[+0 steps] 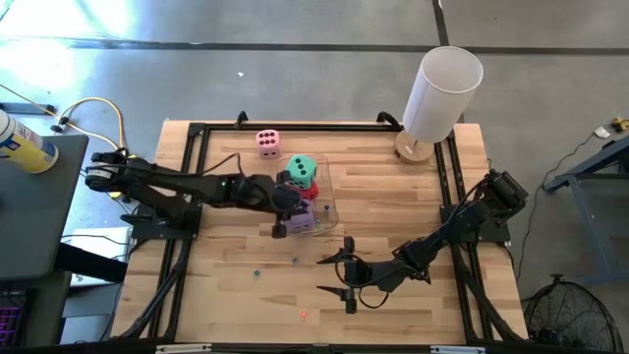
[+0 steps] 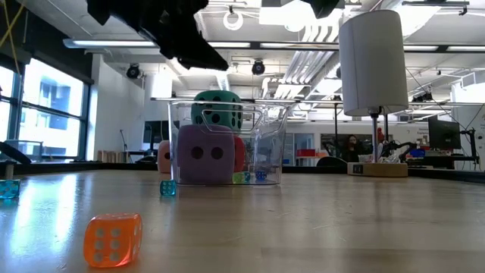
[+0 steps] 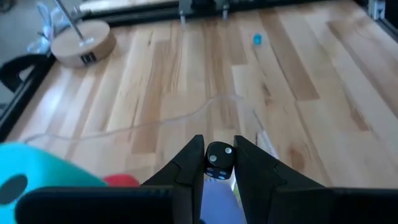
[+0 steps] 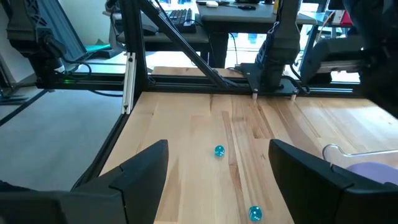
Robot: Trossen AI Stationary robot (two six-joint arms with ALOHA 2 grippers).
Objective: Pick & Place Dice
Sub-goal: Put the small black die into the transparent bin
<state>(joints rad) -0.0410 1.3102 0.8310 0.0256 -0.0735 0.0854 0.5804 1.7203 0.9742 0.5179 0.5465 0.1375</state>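
Left gripper [image 3: 219, 163] clamped on a small black die [image 3: 219, 160] above our clear container [image 1: 329, 205].
We judge it hard, light, slippery: pinch flat opposite faces; right gripper [image 4: 217, 165] waits apart.

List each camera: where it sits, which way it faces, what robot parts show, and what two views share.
High: overhead, straight down; both arms, left end effector over the clear bin, right end effector open, near the front edge.
Low: table height, level across; bin, purple die, teal die; dark arm parts above.
Left wrist: over the bin; its fingers shut on a small black die.
Right wrist: across the bare table; its open fingers.
Shared: high and low both show the bin.
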